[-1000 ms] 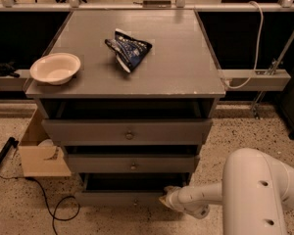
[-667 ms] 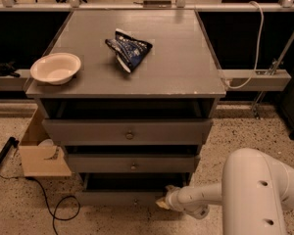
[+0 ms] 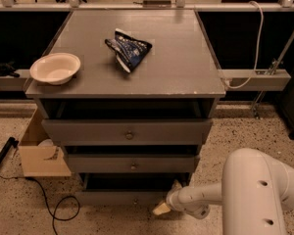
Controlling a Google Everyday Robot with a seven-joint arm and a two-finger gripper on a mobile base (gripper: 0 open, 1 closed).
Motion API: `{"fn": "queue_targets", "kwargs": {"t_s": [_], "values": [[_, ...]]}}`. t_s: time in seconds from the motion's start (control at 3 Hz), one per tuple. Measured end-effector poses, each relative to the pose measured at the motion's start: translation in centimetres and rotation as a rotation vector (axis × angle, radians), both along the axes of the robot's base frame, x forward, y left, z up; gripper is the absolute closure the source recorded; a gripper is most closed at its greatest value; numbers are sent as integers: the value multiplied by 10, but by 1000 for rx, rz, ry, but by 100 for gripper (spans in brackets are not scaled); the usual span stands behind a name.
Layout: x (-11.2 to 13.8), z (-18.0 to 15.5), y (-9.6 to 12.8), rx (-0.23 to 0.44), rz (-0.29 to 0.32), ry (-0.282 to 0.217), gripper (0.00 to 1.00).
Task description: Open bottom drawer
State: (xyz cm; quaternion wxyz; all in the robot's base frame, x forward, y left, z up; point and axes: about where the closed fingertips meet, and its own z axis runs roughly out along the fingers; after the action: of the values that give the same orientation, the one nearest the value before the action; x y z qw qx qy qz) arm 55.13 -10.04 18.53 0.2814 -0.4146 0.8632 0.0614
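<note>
The grey cabinet has three drawers with round centre knobs. The bottom drawer (image 3: 122,198) is the lowest, with a narrow flat grey front near the floor, showing a dark gap above it. My gripper (image 3: 161,208) sits low at the right end of that drawer front, at the end of the white arm (image 3: 206,197) that reaches in from the lower right. The middle drawer (image 3: 132,163) and the top drawer (image 3: 127,131) are above.
A cream bowl (image 3: 55,68) and a dark blue chip bag (image 3: 129,50) lie on the cabinet top. A cardboard box (image 3: 39,153) stands on the speckled floor at the left, with a black cable (image 3: 59,212) beside it. A metal rail runs at the right.
My gripper has opened wider at the bottom drawer's right end. The drawers look the same.
</note>
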Motion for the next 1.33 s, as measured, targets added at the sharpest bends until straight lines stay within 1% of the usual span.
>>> {"fn": "queue_targets", "kwargs": {"t_s": [0.33, 0.67, 1.0, 1.33], "values": [[0, 0, 0, 0, 0, 0, 19], [-11, -4, 7, -9, 25, 19, 50], [-18, -4, 11, 2, 38, 24, 72], [-17, -1, 11, 2, 38, 24, 96]]}}
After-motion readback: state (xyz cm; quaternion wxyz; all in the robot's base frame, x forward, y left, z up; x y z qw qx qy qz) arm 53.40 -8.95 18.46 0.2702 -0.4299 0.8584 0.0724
